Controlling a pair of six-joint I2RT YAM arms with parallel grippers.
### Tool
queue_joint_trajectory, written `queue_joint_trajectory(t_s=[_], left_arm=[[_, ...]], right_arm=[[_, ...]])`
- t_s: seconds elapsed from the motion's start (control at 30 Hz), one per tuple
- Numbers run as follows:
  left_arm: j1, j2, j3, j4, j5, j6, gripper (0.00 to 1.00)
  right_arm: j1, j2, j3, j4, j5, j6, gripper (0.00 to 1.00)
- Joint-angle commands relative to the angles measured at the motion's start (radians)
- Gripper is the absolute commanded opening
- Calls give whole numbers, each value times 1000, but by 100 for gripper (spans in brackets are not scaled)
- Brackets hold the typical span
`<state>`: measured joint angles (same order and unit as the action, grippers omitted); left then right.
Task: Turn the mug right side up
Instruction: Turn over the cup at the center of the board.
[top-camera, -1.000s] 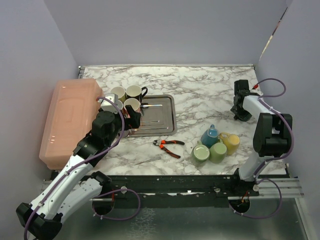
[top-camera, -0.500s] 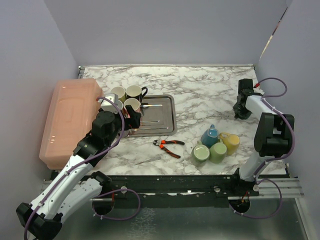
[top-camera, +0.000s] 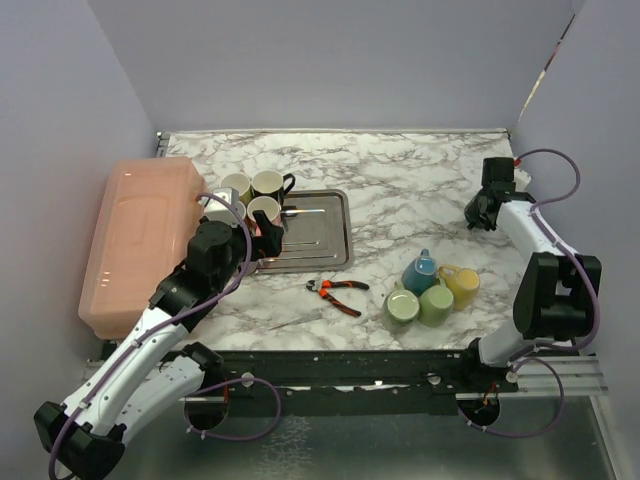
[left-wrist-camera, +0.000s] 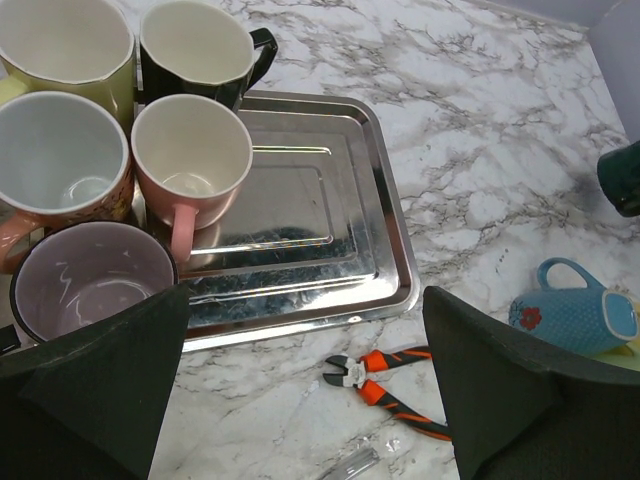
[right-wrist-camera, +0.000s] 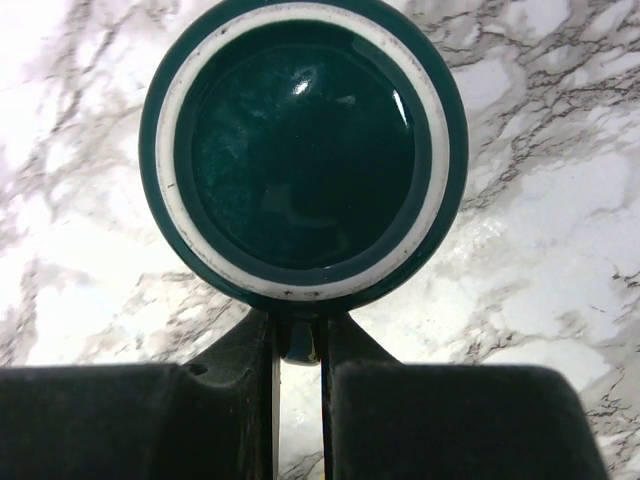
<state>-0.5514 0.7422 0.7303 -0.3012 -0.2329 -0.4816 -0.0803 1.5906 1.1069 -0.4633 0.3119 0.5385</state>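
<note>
Right wrist view, looking straight down: I am clamping my right gripper (right-wrist-camera: 298, 338) on the handle (right-wrist-camera: 298, 345) of the green mug (right-wrist-camera: 303, 150), the two fingers pressing on either side of the loop with only its thickness between them. The green mug is mouth down, the marble table (right-wrist-camera: 560, 200) showing around it, its pale foot ring and glossy base facing up at me. I cannot tell whether the rim is touching the surface or has cleared it. In the top external view this is happening at the far right of the table, well apart from the tray (top-camera: 343, 225) and from the pliers (top-camera: 338, 292). My left gripper (left-wrist-camera: 302, 330) is hovering with its jaws spread wide and gripping nothing, above the near edge of the tray and the upright cups standing there. I am judging the step in hand to be the lift, now under way, with the turn itself not yet begun. The next move is calling for a half roll of the wrist about the handle, and a gentle set-down on the base. The narrow hold on the handle may let the body swing as it goes over.
</note>
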Motion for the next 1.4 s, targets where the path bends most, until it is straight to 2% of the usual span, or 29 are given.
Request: queue_joint_trajectory(t_s=[0.0, 0.2, 0.3, 0.43, 0.57, 0.67, 0.83, 1.0, 1.17, 1.27, 1.3, 1.37], left_arm=[[4, 16, -11, 13, 14, -22, 99], [4, 21, -17, 15, -1, -31, 99], [4, 31, -17, 21, 17, -43, 99], [4, 48, -18, 78, 145, -90, 99], [3, 63, -54, 248, 315, -189, 99], [1, 86, -85, 442, 424, -266, 99], [-12, 103, -153, 715, 495, -397, 99], [-77, 141, -154, 908, 565, -418, 99], [-206, 179, -106, 950, 546, -349, 99], [-238, 203, -97, 976, 505, -348, 99], [-244, 212, -101, 1001, 483, -363, 97], [-259, 242, -125, 1121, 440, -414, 84]], right_arm=[[74, -90, -4, 96, -38, -25, 0], [222, -179, -3, 151, -83, -28, 0], [282, -247, -34, 237, -184, -42, 1], [341, -361, -116, 428, -393, -35, 0], [397, -452, -186, 605, -565, -27, 0], [425, -512, -226, 714, -678, 4, 0], [456, -605, -293, 893, -817, 93, 1], [476, -657, -342, 1076, -905, 198, 1], [491, -680, -361, 1178, -938, 278, 1], [498, -696, -378, 1244, -945, 333, 0], [501, -697, -381, 1257, -949, 344, 1], [509, -702, -390, 1269, -944, 341, 1]])
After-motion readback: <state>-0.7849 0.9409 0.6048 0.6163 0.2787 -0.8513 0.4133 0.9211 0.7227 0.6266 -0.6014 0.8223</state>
